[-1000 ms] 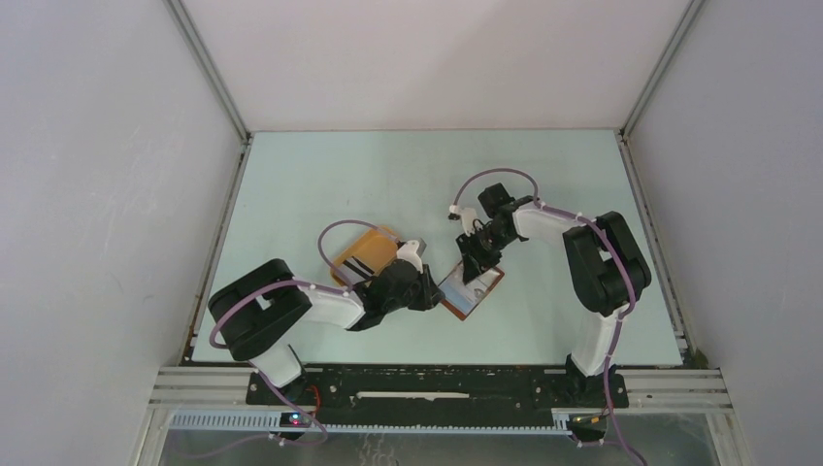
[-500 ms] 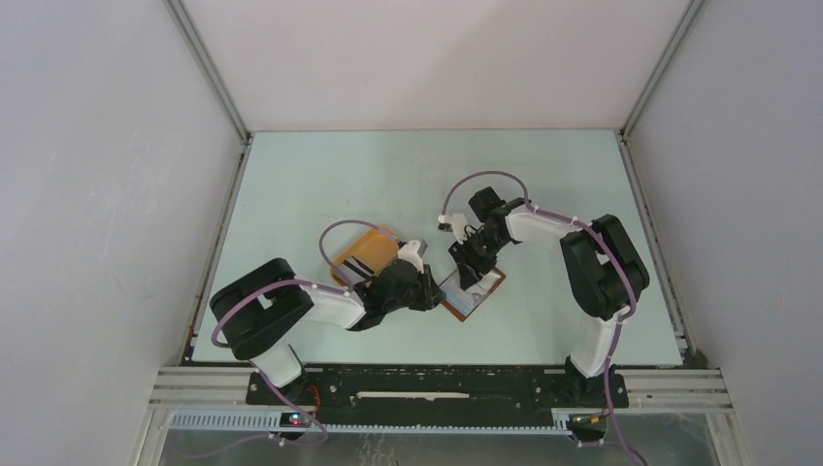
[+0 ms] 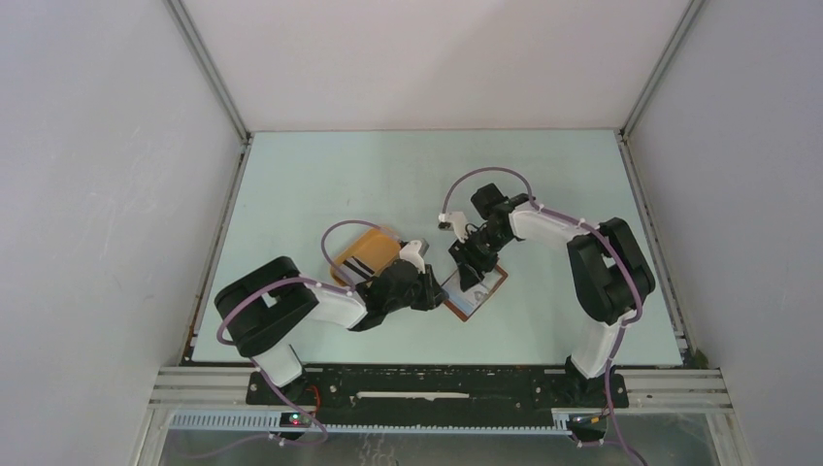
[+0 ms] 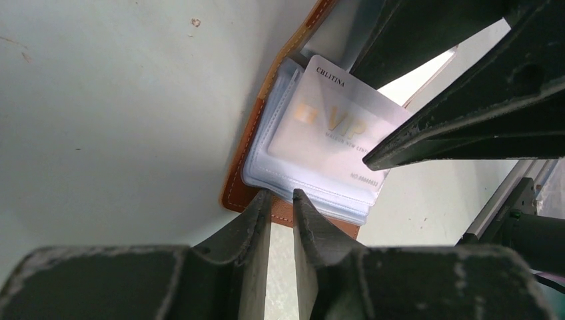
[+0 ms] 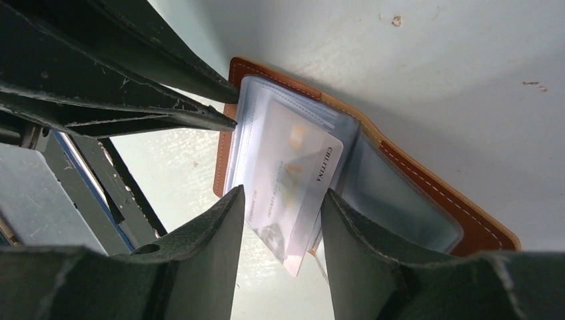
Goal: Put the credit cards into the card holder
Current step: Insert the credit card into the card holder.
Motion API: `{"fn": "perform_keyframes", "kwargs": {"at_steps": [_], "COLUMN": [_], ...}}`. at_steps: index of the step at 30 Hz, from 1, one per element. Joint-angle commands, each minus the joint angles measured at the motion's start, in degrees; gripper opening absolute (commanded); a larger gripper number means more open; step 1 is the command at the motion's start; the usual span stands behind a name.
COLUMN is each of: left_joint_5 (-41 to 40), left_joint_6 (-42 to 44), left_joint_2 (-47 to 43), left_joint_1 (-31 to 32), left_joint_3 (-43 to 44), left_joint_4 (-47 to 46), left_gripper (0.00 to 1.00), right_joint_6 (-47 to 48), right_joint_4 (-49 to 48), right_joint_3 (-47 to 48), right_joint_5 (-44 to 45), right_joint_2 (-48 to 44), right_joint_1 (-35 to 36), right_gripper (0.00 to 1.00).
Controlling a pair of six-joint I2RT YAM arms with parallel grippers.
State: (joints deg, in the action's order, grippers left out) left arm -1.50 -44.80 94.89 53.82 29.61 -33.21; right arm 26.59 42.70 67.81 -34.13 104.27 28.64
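**Card holder open on the table, one card partway into its sleeves**

The card holder [image 3: 477, 291] lies open near the middle of the table, skewed to the table's edges. A reddish-brown stitched border frames its pale grey-blue clear sleeves. A whitish credit card [image 4: 333, 133] (gold "VIP" lettering, "CHLITINA" printed along one short edge) sits tilted and partly tucked into the stack of sleeves on one half, with one end sticking out past the holder's edge. To the left, another card [image 3: 357, 265] with a dark stripe lies on an orange tray [image 3: 377, 240].
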Motion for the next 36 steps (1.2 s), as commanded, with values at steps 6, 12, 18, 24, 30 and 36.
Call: {"fn": "perform_keyframes", "kwargs": {"at_steps": [6,12,18,24,30,36], "left_joint_5": [1.1,2.5,-0.4,-1.5,-2.9,-3.7], "left_joint_6": [0.7,0.5,0.9,3.6,8.1,20.8], "left_joint_2": [2.3,2.0,-4.0,-10.5,-18.3,-33.7], "left_joint_1": [0.1,0.1,0.1,0.1,0.2,0.1], "left_joint_3": [-1.7,-2.3,-5.9,-7.9,-10.8,-13.3], "left_joint_4": [1.8,0.8,0.6,1.4,1.7,4.2], "left_gripper": [0.24,0.24,0.27,0.32,0.33,0.37], "right_joint_6": [-0.7,0.8,3.5,8.1,12.1,11.0], "right_joint_4": [-0.3,0.9,2.7,5.8,7.5,0.2], "right_joint_3": [1.8,2.2,2.5,2.2,2.2,-0.4], "right_joint_5": [-0.1,-0.8,-1.2,-2.6,-5.7,-17.6], "right_joint_2": [2.8,1.5,-6.6,-12.8,-24.0,-38.3], "right_joint_1": [1.7,3.6,1.3,1.6,1.7,-0.3], "right_gripper": [0.53,0.53,0.59,0.62,0.59,0.74]}}
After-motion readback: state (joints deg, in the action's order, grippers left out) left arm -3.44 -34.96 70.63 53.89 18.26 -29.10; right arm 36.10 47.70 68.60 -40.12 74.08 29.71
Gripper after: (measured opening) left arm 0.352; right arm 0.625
